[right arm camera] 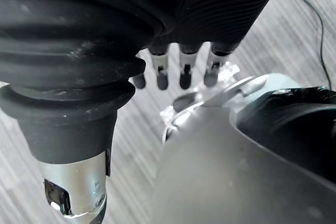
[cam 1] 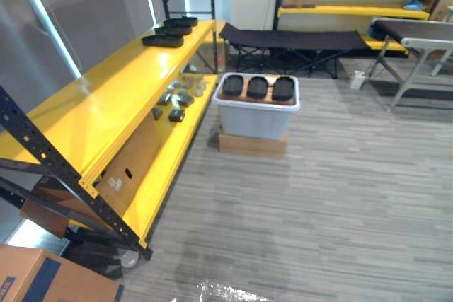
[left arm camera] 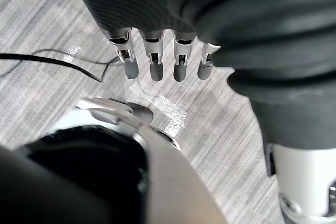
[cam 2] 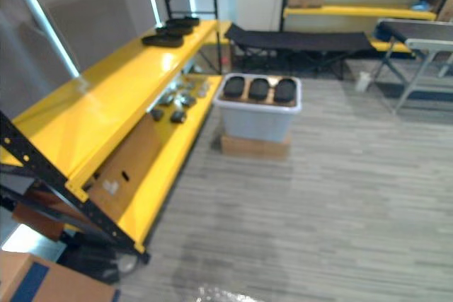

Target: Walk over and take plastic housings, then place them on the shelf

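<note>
Three black plastic housings [cam 1: 257,88] lie side by side on top of a pale grey bin [cam 1: 255,118] that stands on a flat cardboard box on the floor, ahead of me. More black housings [cam 1: 170,32] rest at the far end of the yellow shelf [cam 1: 106,90] on my left. My left hand [left arm camera: 157,61] hangs over the grey floor with its fingers straight and nothing in it. My right hand [right arm camera: 181,69] hangs the same way, fingers relaxed and empty.
Small grey parts [cam 1: 178,97] and a leaning cardboard sheet [cam 1: 131,164] sit on the lower yellow shelf. A black cot [cam 1: 294,40] stands beyond the bin, a grey folding table [cam 1: 417,40] at far right. A cardboard box [cam 1: 42,277] sits near my left.
</note>
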Controlling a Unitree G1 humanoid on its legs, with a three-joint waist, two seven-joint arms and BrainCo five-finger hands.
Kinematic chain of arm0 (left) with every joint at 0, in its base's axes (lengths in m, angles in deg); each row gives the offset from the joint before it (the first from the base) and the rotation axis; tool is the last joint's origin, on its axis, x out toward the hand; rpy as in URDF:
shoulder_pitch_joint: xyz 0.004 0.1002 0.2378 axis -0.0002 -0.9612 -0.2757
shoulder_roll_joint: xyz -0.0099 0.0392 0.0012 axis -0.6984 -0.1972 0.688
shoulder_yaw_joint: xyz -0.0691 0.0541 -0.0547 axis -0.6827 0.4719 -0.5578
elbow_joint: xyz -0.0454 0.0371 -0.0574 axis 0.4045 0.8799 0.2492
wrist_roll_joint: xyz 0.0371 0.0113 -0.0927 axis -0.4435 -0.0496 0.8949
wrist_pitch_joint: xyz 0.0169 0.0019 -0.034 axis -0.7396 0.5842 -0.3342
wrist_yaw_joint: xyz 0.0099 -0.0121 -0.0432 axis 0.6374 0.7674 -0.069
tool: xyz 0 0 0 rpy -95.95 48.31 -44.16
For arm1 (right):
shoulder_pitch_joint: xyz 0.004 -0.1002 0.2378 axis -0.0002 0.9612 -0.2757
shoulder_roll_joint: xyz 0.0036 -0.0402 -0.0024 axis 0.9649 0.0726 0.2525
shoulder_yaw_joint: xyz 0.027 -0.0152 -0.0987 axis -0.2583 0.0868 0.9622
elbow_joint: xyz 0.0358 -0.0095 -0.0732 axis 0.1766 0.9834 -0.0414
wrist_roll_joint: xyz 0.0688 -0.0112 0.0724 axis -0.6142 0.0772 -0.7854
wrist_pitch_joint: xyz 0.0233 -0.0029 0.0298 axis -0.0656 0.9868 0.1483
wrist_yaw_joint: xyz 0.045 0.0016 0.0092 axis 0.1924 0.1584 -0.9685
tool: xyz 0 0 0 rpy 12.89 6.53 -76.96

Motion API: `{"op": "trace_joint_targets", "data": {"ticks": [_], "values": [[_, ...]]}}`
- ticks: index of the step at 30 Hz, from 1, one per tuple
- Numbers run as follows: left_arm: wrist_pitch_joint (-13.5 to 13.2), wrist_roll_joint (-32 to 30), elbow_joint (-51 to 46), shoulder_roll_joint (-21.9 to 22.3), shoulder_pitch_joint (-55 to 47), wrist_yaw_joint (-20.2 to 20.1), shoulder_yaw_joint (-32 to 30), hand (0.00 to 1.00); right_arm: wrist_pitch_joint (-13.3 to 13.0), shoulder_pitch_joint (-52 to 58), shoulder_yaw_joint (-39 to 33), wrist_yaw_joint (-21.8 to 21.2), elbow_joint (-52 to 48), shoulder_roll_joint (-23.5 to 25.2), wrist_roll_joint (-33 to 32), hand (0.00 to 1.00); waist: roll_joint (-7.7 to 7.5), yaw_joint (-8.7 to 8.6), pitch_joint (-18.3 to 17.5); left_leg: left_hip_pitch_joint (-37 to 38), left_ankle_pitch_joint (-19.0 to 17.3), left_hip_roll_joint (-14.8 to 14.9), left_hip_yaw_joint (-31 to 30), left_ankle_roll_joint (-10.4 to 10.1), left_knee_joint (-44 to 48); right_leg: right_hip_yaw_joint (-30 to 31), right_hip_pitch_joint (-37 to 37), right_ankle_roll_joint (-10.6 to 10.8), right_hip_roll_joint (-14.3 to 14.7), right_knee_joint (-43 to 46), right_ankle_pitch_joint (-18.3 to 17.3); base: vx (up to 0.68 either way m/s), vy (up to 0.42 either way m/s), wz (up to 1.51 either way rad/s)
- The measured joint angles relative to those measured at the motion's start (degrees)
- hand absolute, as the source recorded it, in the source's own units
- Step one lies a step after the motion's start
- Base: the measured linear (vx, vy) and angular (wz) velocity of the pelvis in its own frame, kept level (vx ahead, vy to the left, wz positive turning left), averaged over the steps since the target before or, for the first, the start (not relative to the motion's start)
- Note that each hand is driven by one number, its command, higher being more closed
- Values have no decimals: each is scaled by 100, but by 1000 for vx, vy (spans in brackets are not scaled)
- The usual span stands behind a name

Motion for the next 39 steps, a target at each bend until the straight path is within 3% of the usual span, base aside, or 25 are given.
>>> {"op": "trace_joint_targets", "data": {"ticks": [10,13,15,22,25,31,35,39], "values": [[-57,34,12,-89,38,-203,6,0,-83,-101,13,0,47,75,-49,0,-94,-10,123,55,24,-82,3,33,-10,-95,123,61,-63,-86,-10,5,17,4],[-58,73,45,-90,37,-196,10,0,-358,-110,22,-19,45,113,65,0,-84,-15,134,59,24,-84,11,34,-13,-96,123,66,-66,-86,-7,-56,2,-1],[-89,71,48,-90,34,-186,28,0,-675,-115,104,-21,36,138,59,0,-92,-18,152,61,29,-86,9,42,-15,-105,119,69,-70,-89,-6,-64,5,1],[-176,241,52,-96,29,-176,76,0,-1242,-122,394,-71,20,106,114,0,-118,-56,197,48,29,-92,31,45,-15,-67,107,72,-64,-127,10,-46,9,-2],[-179,229,59,-130,34,-180,226,0,-1604,-110,477,88,16,107,126,0,-106,-71,250,47,18,-85,124,59,-15,60,61,68,-51,-108,14,-26,14,-15],[-179,230,61,-161,150,-173,199,0,-1585,-124,395,-214,-37,104,383,0,-157,-58,353,-249,27,-116,148,102,-16,161,-325,82,-95,70,11,-15,17,-6],[-312,228,43,-241,525,-166,180,0,-1557,-598,495,-482,-70,121,430,0,-253,18,804,-773,122,-123,149,181,-14,196,-908,40,-89,165,73,-51,20,0],[-456,233,32,-232,626,-174,162,0,-1538,-779,544,-524,-236,235,388,0,-282,106,1005,-778,135,-144,148,209,20,223,-916,24,-89,191,61,39,12,0]]}}
